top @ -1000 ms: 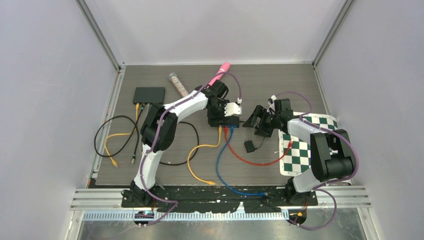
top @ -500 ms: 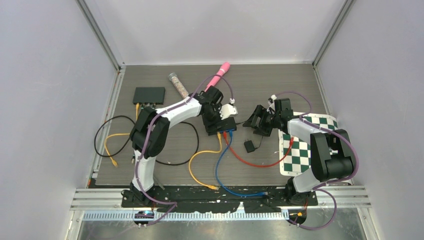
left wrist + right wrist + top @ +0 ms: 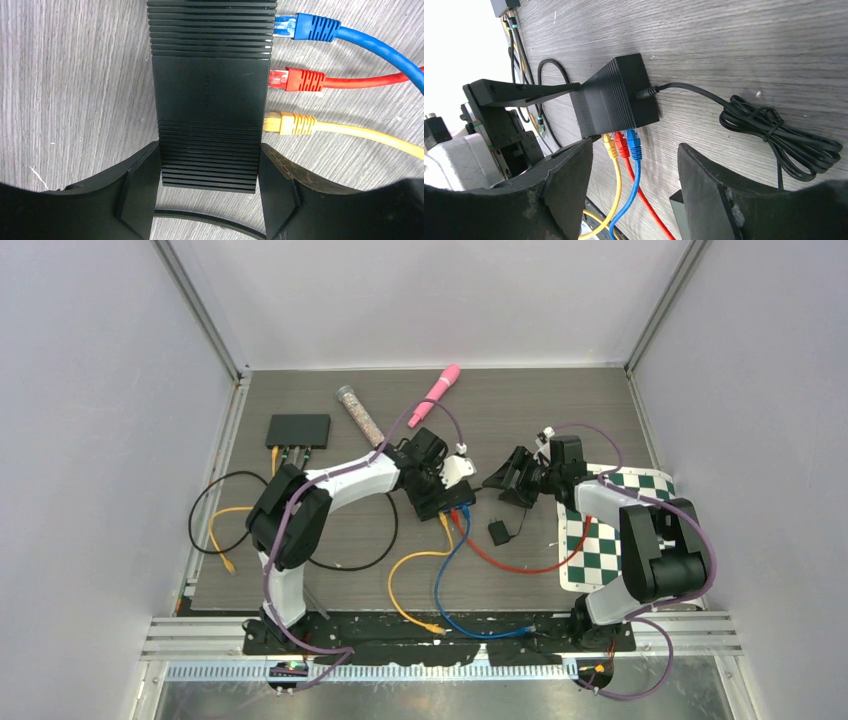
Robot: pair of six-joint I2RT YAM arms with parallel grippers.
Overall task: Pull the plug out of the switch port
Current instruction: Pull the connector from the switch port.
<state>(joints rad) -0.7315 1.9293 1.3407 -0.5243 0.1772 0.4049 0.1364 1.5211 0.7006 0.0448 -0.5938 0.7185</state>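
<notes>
Grey wood-grain tabletop (image 3: 560, 410), pale walls on three sides. Nearest the arm bases, loose runs of yellow cable (image 3: 370, 136), blue cable (image 3: 380, 45) and red cable (image 3: 370, 80) trail across the surface and lead up to the switch (image 3: 207, 100) at mid-table.

Switch: flat black box, ribbed at both ends, with a smooth middle panel. Lettering on the panel is too faint to read. Three plugs sit side by side along one edge: yellow plug (image 3: 290, 123), red plug (image 3: 297, 80), blue plug (image 3: 305, 27), each with its clear tip pushed in. A round power plug (image 3: 646, 92) enters another side; its cord lies in a tied bundle (image 3: 774, 135).

Left gripper (image 3: 210, 165) clamps the switch across its width at the yellow-plug end, one finger against each flank. Right gripper (image 3: 635, 145) sits just right of the switch, jaws apart, nothing between them.

Ports hidden behind the plug bodies. From above, the left wrist covers most of the switch.

Farther back: second black box (image 3: 298, 429), clear tube (image 3: 357, 410), pink marker (image 3: 437, 390).
</notes>
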